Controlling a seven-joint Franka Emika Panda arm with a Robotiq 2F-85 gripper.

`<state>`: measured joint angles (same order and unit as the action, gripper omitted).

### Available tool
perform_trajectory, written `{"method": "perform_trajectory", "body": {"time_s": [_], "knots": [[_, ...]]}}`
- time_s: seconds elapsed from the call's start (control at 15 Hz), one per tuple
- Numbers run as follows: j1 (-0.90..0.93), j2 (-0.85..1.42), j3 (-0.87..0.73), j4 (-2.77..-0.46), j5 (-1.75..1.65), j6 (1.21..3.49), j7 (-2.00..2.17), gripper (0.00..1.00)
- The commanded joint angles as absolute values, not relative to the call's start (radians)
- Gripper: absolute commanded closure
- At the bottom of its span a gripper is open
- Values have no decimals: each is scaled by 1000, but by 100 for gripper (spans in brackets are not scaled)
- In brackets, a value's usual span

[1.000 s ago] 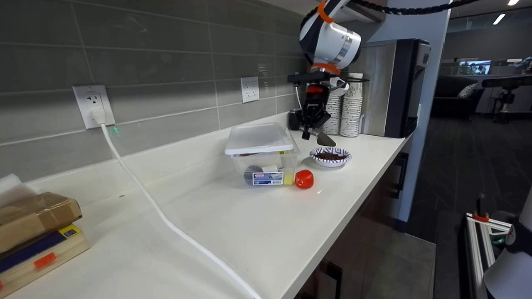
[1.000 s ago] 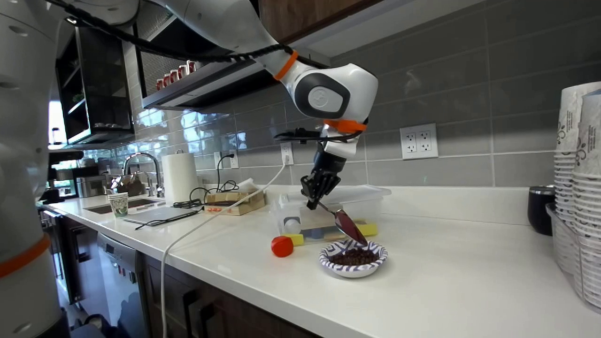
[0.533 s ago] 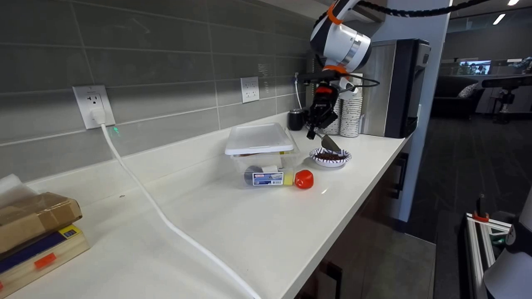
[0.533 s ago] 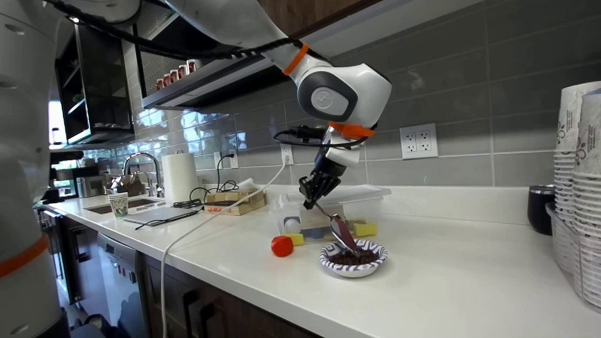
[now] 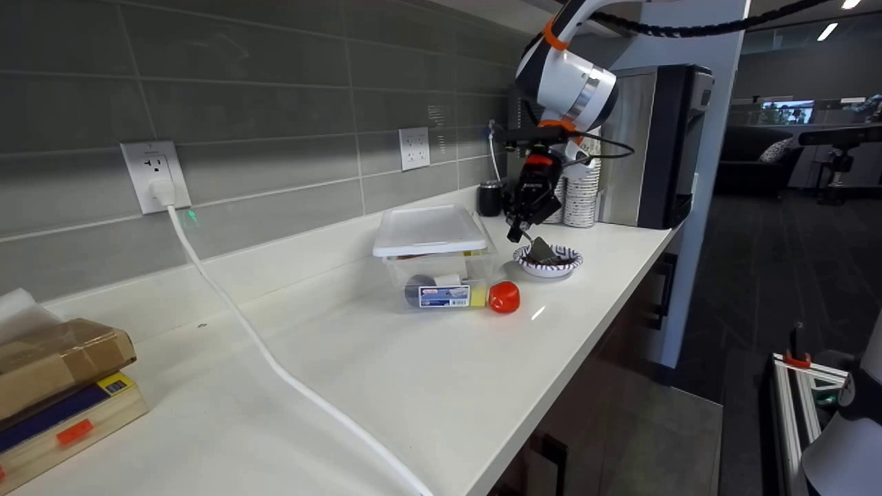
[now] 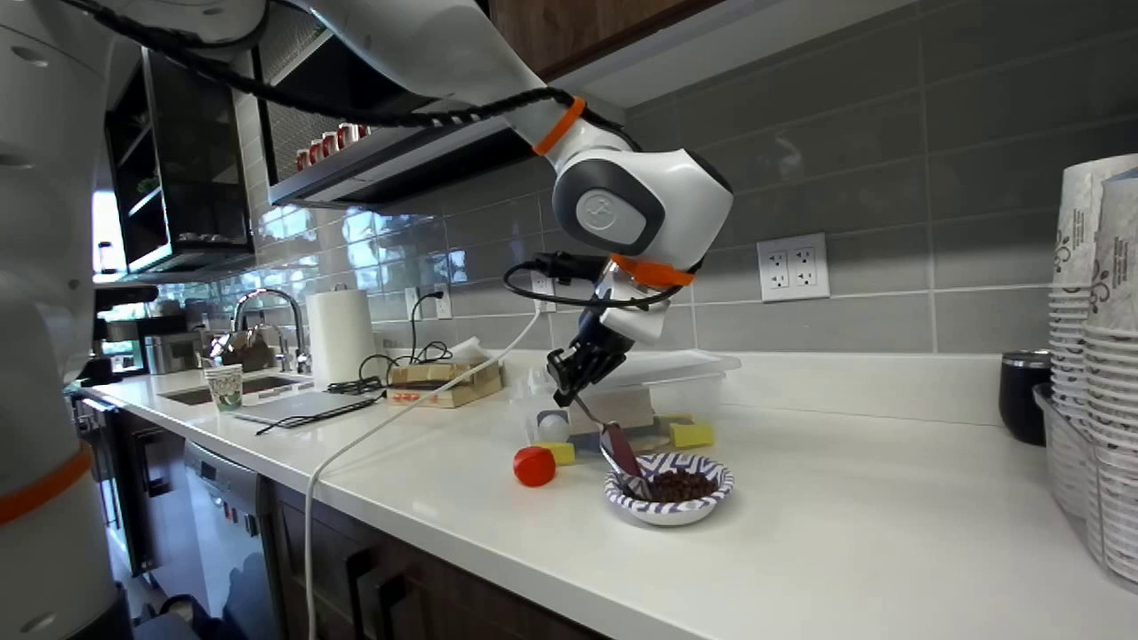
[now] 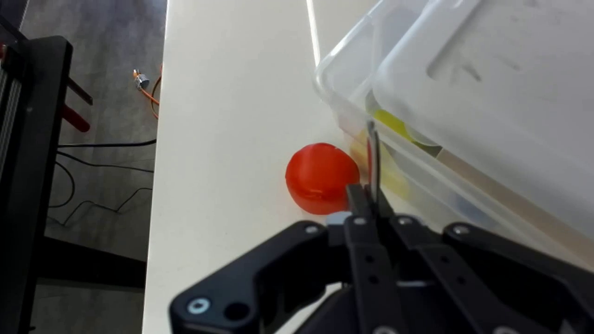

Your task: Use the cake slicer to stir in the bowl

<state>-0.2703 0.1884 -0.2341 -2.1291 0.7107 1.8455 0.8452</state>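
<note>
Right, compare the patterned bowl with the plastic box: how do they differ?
The patterned bowl is round and shallow; the plastic box is angular and larger. The bowl carries a bold print; the box has translucent walls. The bowl is open, the cake slicer reaching into it; the box has a lid on top. Both stand on the counter and hold things.

The cake slicer (image 6: 620, 447) slants into the bowl (image 6: 669, 512), 1 ball (image 6: 533, 466) beside the box (image 5: 435, 249).
</note>
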Motion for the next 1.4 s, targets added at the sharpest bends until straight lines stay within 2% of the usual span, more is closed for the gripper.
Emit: {"method": "perform_trajectory", "body": {"time_s": [0.0,1.33], "knots": [[-260,178,-234,-2155,774,1842,791,99],[-263,263,-246,-2100,957,1961,511,99]]}}
